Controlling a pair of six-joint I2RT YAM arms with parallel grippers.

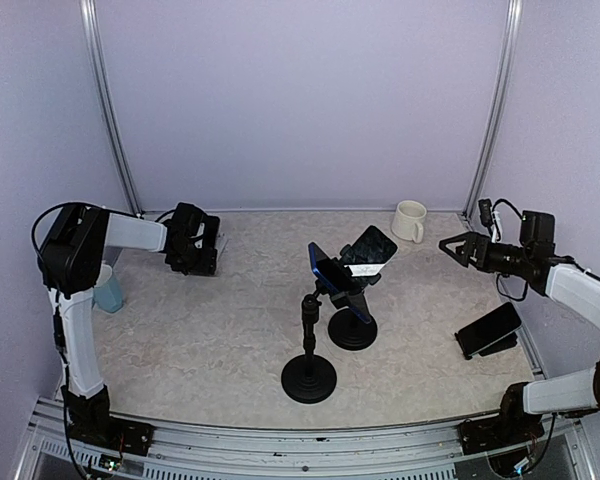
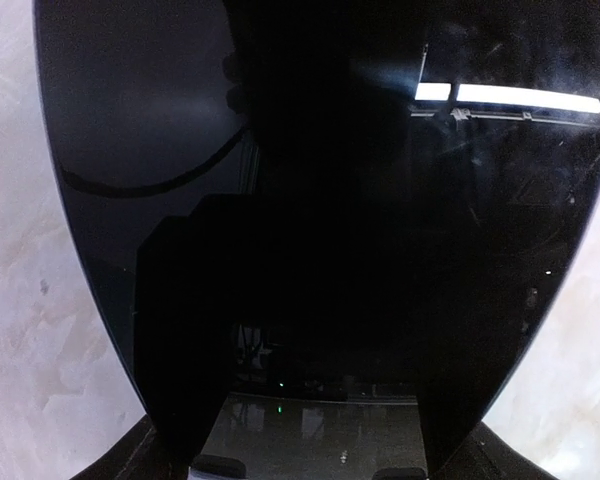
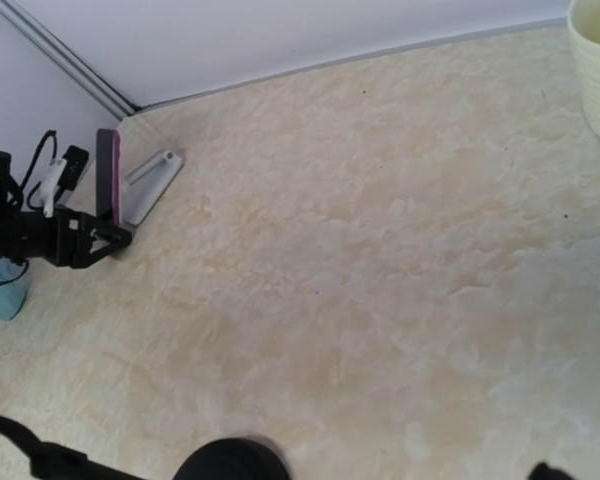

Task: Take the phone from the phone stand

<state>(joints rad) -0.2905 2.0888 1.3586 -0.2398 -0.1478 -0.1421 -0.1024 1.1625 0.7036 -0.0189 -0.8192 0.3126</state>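
Observation:
The phone (image 2: 320, 200) fills the left wrist view with its black screen. From the right wrist view it is a thin slab with a pink edge (image 3: 113, 175), leaning upright on a small pale phone stand (image 3: 148, 178) at the table's back left. My left gripper (image 1: 202, 250) sits at that spot, its fingers on either side of the phone's lower part, closed against its side edges (image 2: 298, 468). A grey reflection shows low on the screen. My right gripper (image 1: 458, 248) hovers open at the far right with nothing in it.
Two black round-base stands (image 1: 309, 380) (image 1: 352, 330) in the middle carry a blue phone (image 1: 340, 275) and a black phone (image 1: 370, 250). Another phone (image 1: 488, 328) leans on a stand at the right. A cream mug (image 1: 410, 220) stands at the back. A light-blue object (image 1: 108, 290) is by the left arm.

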